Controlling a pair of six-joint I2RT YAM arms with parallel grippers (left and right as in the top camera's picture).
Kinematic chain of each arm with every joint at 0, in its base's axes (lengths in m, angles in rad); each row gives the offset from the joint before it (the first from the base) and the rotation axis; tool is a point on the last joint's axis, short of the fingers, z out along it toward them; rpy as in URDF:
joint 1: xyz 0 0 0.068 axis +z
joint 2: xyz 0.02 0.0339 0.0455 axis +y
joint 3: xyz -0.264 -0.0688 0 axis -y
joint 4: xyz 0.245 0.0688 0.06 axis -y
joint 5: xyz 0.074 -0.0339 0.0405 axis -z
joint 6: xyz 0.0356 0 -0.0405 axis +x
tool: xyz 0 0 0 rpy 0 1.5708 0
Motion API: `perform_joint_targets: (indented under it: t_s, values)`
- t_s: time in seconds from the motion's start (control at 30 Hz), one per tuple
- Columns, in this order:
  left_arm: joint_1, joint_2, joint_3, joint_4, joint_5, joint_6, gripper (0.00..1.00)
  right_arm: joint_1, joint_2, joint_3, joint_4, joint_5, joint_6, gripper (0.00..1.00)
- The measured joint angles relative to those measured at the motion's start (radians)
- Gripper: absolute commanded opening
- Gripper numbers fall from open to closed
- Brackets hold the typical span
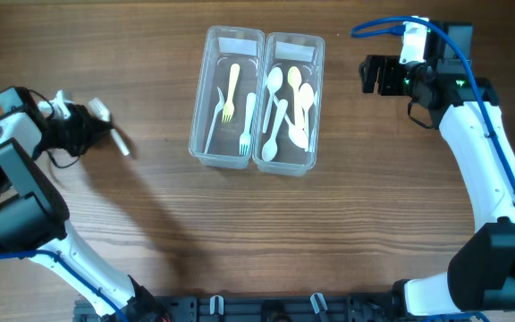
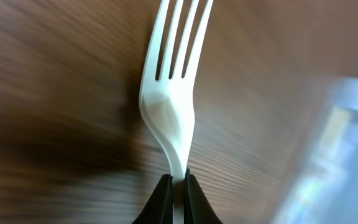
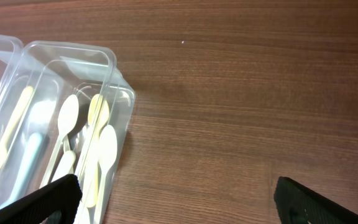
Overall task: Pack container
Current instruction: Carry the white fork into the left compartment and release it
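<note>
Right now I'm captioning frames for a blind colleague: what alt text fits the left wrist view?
A white plastic fork fills the frame, tines up, its handle pinched between the black fingers of the shut left gripper. Behind it lie a blurred wooden table and, at right, the edge of a clear container.

The table [image 1: 347, 241] is brown wood with a fine straight grain and a low satin sheen. At twelve o'clock on it, the fork bin [image 1: 201, 134] and the spoon bin [image 1: 318, 98] are clear, smooth, glossy plastic. The spoons [image 1: 274, 82] look like matt cream plastic. The white fork [image 2: 169, 118] is smooth, softly glossy plastic. The left gripper [image 2: 178, 180] seems to be matt black plastic, though blur hides detail.
</note>
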Motion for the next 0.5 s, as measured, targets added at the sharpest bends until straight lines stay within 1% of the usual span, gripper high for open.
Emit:
perform_joint_targets:
  t_s: [0.03,0.13,0.23,0.3,0.4,0.5]
  values:
    - [-0.006,0.001,-0.001,-0.003,0.064,-0.005,0.04,0.000,0.000,0.000,0.000,0.000,0.000,1.00]
    - [-0.035,0.001,-0.002,-0.007,0.193,-0.012,0.04,0.000,0.000,0.000,0.000,0.000,0.000,1.00]
    - [-0.104,-0.008,-0.003,0.006,0.282,-0.019,0.04,0.000,0.000,0.000,0.000,0.000,0.000,1.00]
    - [-0.154,-0.047,-0.009,0.038,0.299,-0.021,0.04,0.000,0.000,0.000,0.000,0.000,0.000,1.00]
    - [-0.260,-0.192,-0.014,0.097,0.301,-0.024,0.04,0.000,0.000,0.000,0.000,0.000,0.000,1.00]
    - [-0.404,-0.395,-0.013,0.151,0.206,-0.024,0.04,0.000,0.000,0.000,0.000,0.000,0.000,1.00]
